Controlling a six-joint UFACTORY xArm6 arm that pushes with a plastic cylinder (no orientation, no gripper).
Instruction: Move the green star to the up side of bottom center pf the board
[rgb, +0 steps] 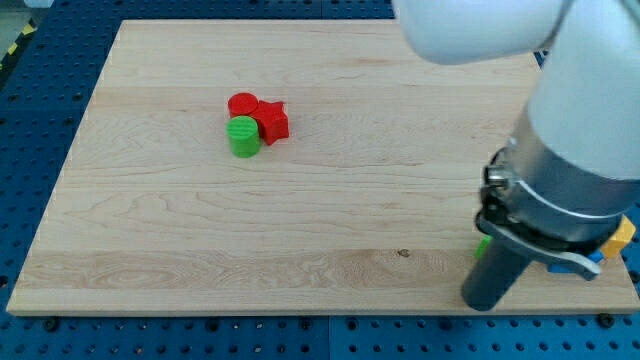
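Only a small green sliver (482, 244) shows at the view's right, just left of the arm's body; it may be the green star, but its shape is hidden. My tip (488, 304) is at the board's bottom right, directly below that sliver and close to it. I cannot tell whether they touch. A green cylinder (242, 137) stands at the upper left of the board, far from my tip.
A red cylinder (242, 104) and a red star (273, 121) touch the green cylinder. A yellow block (623, 235) and a blue block (590, 264) peek out behind the arm at the right edge. The wooden board (300, 230) lies on a blue pegboard.
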